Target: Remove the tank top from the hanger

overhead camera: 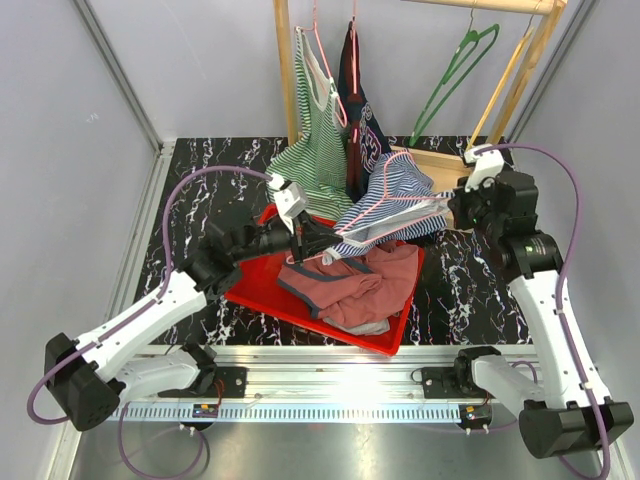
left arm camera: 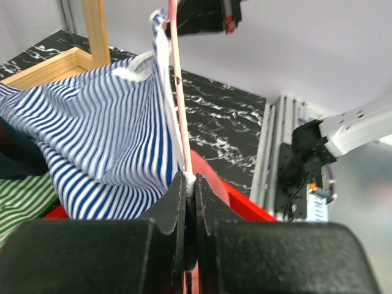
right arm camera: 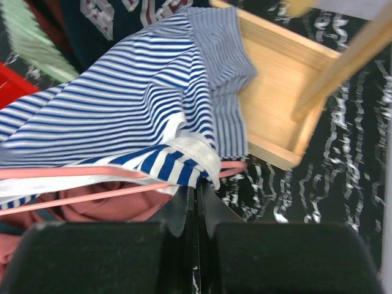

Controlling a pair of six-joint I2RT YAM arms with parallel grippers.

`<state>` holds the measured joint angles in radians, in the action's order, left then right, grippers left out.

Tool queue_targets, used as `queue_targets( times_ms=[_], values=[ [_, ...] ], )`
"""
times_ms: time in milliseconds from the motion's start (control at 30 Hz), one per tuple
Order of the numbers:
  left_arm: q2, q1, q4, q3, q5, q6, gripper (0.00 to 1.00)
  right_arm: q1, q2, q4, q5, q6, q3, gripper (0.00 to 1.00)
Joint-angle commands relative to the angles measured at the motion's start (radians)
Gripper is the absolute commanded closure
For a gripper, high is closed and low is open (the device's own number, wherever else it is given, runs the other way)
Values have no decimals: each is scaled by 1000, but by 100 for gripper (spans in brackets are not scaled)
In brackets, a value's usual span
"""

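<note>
tank top (overhead camera: 388, 197): blue and white stripes, on a thin pink hanger (left arm camera: 180, 104), stretched in the air between the two arms, above the far right part of the red tray (overhead camera: 258, 292) and just near of the wooden rack (overhead camera: 283, 70)
left pincer (left arm camera: 190, 181): jaws shut tight on the pink hanger rod; the striped cloth hangs to its left in the wrist view, not between the jaws
right pincer (right arm camera: 196, 195): jaws closed to a hairline; the top's white-trimmed edge and the hanger's rounded end sit right at the tips; cannot tell whether cloth, hanger or nothing is pinched
feel of the cloth: judged light, soft, limp knit; folds and bunches freely; will stretch before it slides, so a hard pull may drag the hanger along instead
feel of the hanger: judged thin and springy; likely to flex or twist in the left grip if loaded sideways
where to hold: judged best at the banded strap or armhole edge near the hanger's end, where the trim is doubled and gives the jaws something to bite; the hanger held by its rod, as the left has it
risk: strap catching on the hanger's end; thin cloth slipping out of closed jaws
neighbours: green striped top (overhead camera: 315, 150) and a dark garment (overhead camera: 360, 125) hang on the rack; a reddish garment (overhead camera: 362, 285) lies in the tray; marbled bench (overhead camera: 462, 290) under all
</note>
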<state>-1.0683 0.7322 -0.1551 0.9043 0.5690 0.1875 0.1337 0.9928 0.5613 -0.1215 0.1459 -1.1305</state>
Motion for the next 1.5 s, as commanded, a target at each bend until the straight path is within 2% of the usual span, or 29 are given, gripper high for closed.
queue_targets(
  times_ms=[0, 233, 500, 633, 767, 933, 1033, 1333, 1467],
  values=[
    [39, 6, 50, 61, -7, -114, 100, -45, -49, -32, 98, 23, -20, 100],
    [82, 6, 154, 96, 21, -246, 100, -127, -56, -81, 197, 47, -6, 100],
    [110, -14, 158, 77, 35, -240, 100, -322, 1, -121, -39, 23, 38, 100],
    [96, -40, 71, 64, 54, -191, 100, -404, 4, -120, -205, 44, 67, 100],
    [84, -59, 19, 58, 86, -146, 100, -442, 12, -117, -279, 70, 81, 100],
    [76, -63, -46, 44, 43, -112, 100, -465, 23, -61, -485, 153, 93, 100],
    [48, -63, -127, 30, 22, -64, 100, -465, 24, -41, -550, 187, 109, 100],
    [-111, -59, -348, 53, -4, 76, 100, -465, 24, -18, -596, 221, 107, 100],
    [-160, -59, -371, 76, -40, 92, 100, -465, -8, -2, -610, 257, 115, 92]
  ],
)
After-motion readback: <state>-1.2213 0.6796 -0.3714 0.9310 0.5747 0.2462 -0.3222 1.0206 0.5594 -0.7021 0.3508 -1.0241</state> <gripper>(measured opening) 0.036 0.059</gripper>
